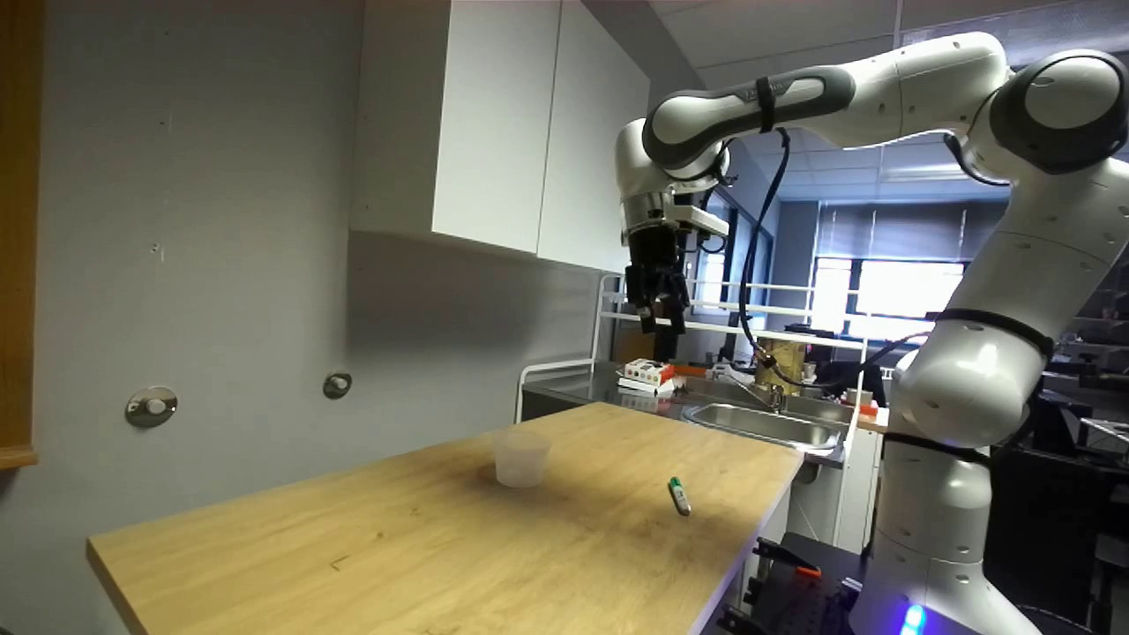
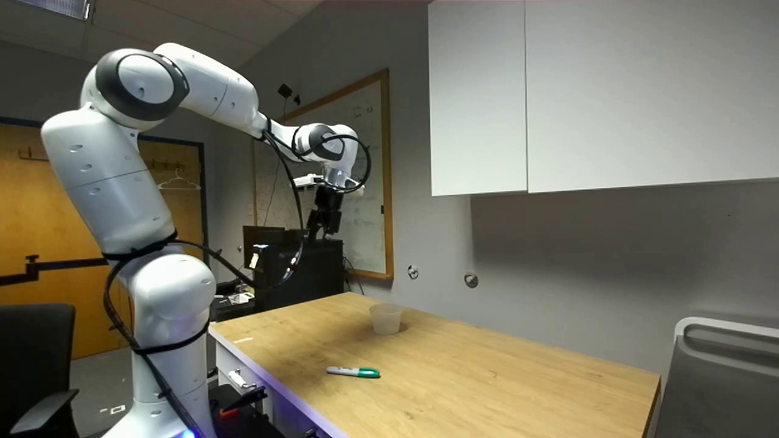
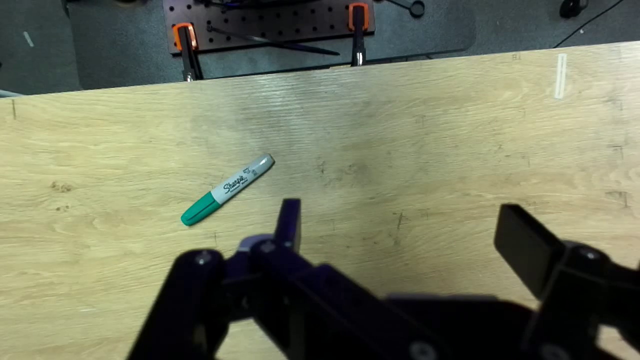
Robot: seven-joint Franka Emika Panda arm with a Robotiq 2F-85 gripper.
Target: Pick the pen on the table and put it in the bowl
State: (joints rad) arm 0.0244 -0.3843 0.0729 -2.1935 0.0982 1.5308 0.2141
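The pen (image 1: 679, 496) is a marker with a grey-white body and a green cap. It lies flat on the wood-grain table (image 1: 379, 556), near the robot-side edge, and also shows in an exterior view (image 2: 353, 372) and left of centre in the wrist view (image 3: 227, 190). The whitish translucent bowl (image 1: 521, 459) stands upright on the table toward the wall; it also shows in an exterior view (image 2: 386, 319) and is out of the wrist view. My gripper (image 3: 397, 215) is open and empty, pointing down high above the table. It shows in both exterior views (image 1: 663, 322) (image 2: 322, 230).
White wall cabinets (image 1: 498, 123) hang over the table's back. A white rail frame (image 1: 564, 363) and a sink (image 1: 767, 428) lie beyond one table end. Clamps (image 3: 358, 35) grip a dark plate by the robot base. A whiteboard (image 2: 365, 182) hangs on the wall.
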